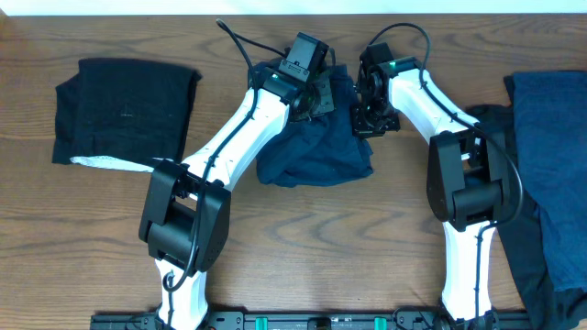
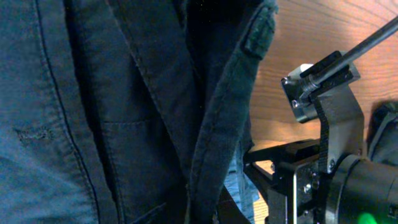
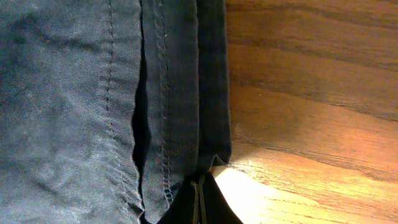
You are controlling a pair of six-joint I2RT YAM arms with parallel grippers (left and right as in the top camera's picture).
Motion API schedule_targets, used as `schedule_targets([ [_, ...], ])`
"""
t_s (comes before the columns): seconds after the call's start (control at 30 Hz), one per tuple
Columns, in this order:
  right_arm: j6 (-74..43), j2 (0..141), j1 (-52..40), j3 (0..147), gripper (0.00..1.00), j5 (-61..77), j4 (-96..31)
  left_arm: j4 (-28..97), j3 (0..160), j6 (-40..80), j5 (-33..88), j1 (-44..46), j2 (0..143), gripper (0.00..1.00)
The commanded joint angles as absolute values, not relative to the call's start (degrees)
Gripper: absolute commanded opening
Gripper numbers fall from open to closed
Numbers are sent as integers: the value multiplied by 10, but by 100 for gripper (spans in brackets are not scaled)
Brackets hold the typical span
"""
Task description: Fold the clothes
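Observation:
A dark navy garment (image 1: 316, 151) lies crumpled at the middle of the table. My left gripper (image 1: 319, 99) is above its far part and my right gripper (image 1: 365, 108) at its right edge, close together. In the right wrist view the fingers (image 3: 200, 198) are shut, pinching the stitched hem (image 3: 180, 124) at a corner. The left wrist view is filled with navy cloth (image 2: 93, 112), and a folded hem (image 2: 214, 155) runs down into my hidden jaws. A folded black garment (image 1: 124, 110) with a white strip (image 1: 110, 163) lies at the left.
A pile of navy cloth (image 1: 555, 165) over black cloth (image 1: 514, 266) lies at the right edge. Both white arms (image 1: 234, 137) (image 1: 431, 101) reach across the wooden table (image 1: 348, 238). The right arm's black wrist hardware (image 2: 323, 143) is close to my left gripper.

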State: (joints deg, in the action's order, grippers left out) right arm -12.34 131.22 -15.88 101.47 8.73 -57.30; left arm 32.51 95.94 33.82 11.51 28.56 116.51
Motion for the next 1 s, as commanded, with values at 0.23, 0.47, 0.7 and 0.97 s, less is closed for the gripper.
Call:
schedule_targets([
  [0.23,-115,1315,-170,999,1,93,-571,305,974,364,148,289,1167,6],
  [0.47,-115,1315,-170,999,1,92,-571,289,974,363,148,292,1172,6],
  [0.7,-115,1315,-170,999,1,92,-570,268,974,362,169,295,1173,39],
  [0.97,-102,1306,-142,1051,1,93,-613,258,974,318,195,264,1138,48],
])
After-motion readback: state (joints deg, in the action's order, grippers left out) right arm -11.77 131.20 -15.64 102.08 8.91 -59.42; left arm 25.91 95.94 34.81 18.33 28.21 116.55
